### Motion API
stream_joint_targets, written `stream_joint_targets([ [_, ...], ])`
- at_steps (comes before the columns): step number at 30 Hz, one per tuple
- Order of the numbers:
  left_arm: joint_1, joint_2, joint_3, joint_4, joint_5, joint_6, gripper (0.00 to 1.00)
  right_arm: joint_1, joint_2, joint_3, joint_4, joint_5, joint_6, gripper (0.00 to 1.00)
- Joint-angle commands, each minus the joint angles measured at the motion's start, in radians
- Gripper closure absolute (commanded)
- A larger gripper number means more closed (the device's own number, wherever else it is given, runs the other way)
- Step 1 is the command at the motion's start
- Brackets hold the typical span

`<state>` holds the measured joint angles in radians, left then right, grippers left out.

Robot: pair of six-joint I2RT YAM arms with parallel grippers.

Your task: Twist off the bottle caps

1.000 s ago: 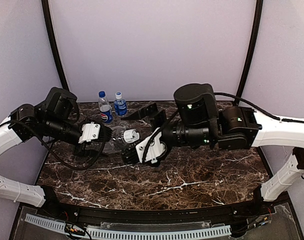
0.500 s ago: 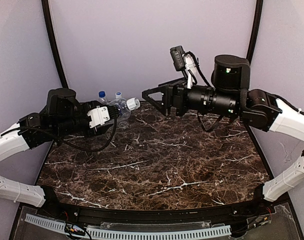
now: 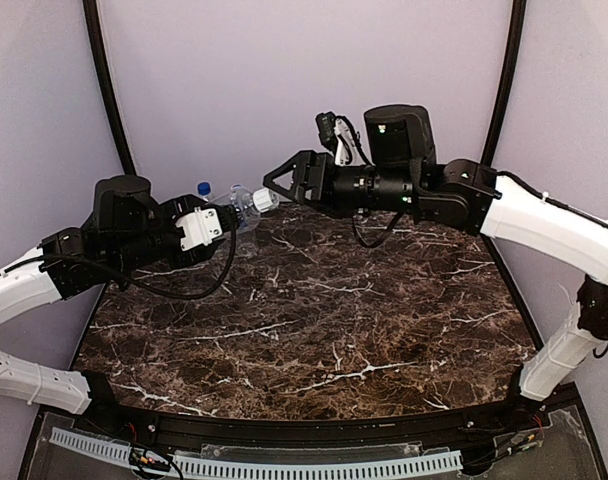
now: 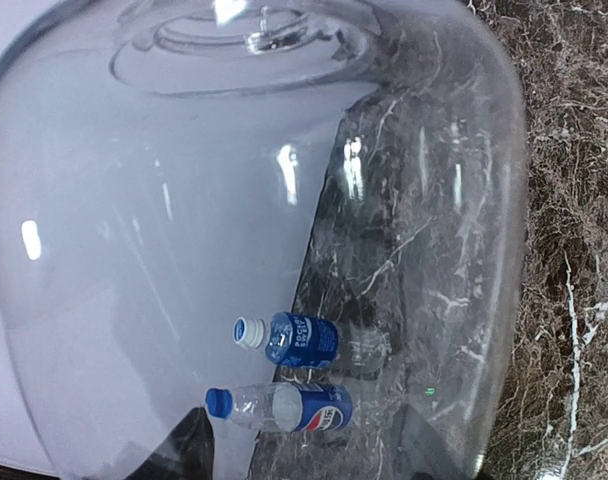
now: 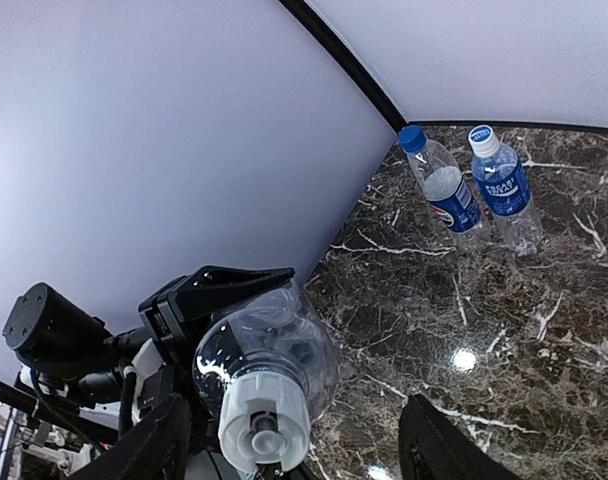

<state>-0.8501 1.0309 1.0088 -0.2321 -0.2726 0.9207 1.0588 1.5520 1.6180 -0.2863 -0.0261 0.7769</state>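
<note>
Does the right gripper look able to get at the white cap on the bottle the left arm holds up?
Probably yes. The bottle's cap points at the right gripper, about between its open fingers, with nothing in the way.

left arm point(image 3: 24, 290): white shells at left edge, black cylinder joints | wrist bracket point(image 3: 199, 228): white, small screw holes | cable point(image 3: 189, 292): black, loops below it | right arm point(image 3: 549, 220): white shells at right edge, black motor drums, green light point(image 3: 381, 127) | wrist camera point(image 3: 329, 128): black, white lead | right gripper point(image 3: 268, 192): black triangular fingers
</note>
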Motion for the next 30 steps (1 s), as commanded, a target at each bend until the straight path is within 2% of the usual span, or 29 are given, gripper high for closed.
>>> stream_joint_targets([
  [1,-0.006,-0.003,-0.013,0.034,-0.007,0.01,0.61,-0.013,0.031,0.056,0.012,-0.115,0.033,0.34],
  [8,-0.007,-0.002,-0.017,0.034,0.007,0.009,0.61,-0.013,0.065,0.069,-0.005,-0.18,0.041,0.42],
  [12,-0.009,-0.004,-0.019,0.032,0.002,0.011,0.61,-0.013,0.068,0.075,-0.011,-0.187,0.037,0.56],
  [15,-0.009,-0.006,-0.018,0.03,0.006,0.011,0.61,-0.015,0.07,0.077,-0.013,-0.194,0.036,0.62],
  [20,-0.008,-0.004,-0.019,0.031,0.01,0.015,0.61,-0.016,0.078,0.08,-0.013,-0.215,0.017,0.98],
  [25,-0.01,-0.01,-0.011,0.013,0.038,0.012,0.61,-0.018,0.084,0.091,-0.015,-0.313,-0.104,1.0],
  [27,-0.01,-0.014,0.005,-0.034,0.088,0.0,0.62,-0.016,0.089,0.105,-0.021,-0.379,-0.222,1.0],
  [30,-0.01,-0.017,0.055,-0.181,0.236,-0.032,0.63,0.004,0.087,0.12,-0.055,-0.447,-0.459,1.0],
])
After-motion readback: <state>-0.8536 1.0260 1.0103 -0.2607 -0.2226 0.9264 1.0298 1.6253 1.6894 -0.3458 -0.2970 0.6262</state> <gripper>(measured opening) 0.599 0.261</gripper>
